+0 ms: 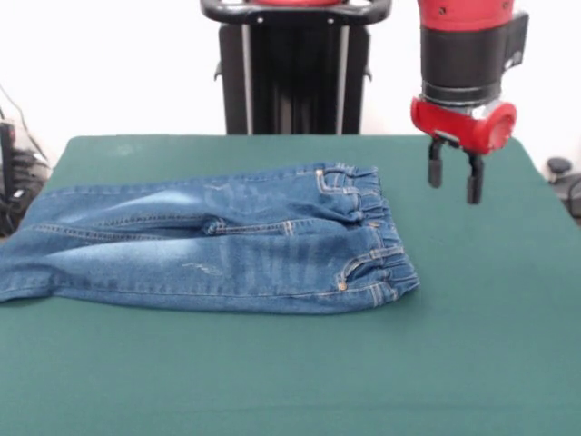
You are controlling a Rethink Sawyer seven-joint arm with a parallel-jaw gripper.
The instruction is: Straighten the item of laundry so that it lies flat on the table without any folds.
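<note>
A small pair of blue denim jeans [218,241] lies spread on the dark green table [454,345], its elastic waistband at the right and its legs running to the left edge of the front view. The legs lie side by side with a fold line between them. The cuffs reach the table's left edge. My gripper [455,180] hangs in the air to the right of the waistband, above bare table, apart from the cloth. Its two black fingers [474,180] point down with a gap between them and hold nothing.
Dark cables and equipment [14,177] sit off the table's left side. A small dark object [561,168] shows past the right edge.
</note>
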